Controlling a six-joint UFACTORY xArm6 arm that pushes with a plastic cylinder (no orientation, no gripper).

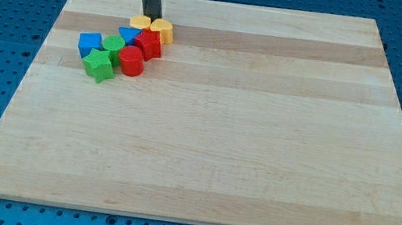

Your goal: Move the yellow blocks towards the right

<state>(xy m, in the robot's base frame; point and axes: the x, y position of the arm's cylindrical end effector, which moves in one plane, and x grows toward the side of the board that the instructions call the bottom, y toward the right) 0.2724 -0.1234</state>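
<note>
Two yellow wooden blocks (153,27) at my tip (151,16).
No claw fitted, nothing gripped; red (140,53), green (103,58), blue (97,41) blocks cluster just below.

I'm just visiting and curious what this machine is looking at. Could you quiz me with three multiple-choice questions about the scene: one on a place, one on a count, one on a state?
1. Where do the blocks sit on the board?
A. the view's upper left
B. the view's lower right
C. dead centre

2. How many red blocks are there?
A. none
B. two
C. five

3. How does my tip stand to the yellow blocks?
A. far off at the view's right
B. right at their top edge
C. not visible

Answers:
1 A: all cluster there.
2 B: red block and red cylinder.
3 B: it meets yellow block and yellow block.
</note>
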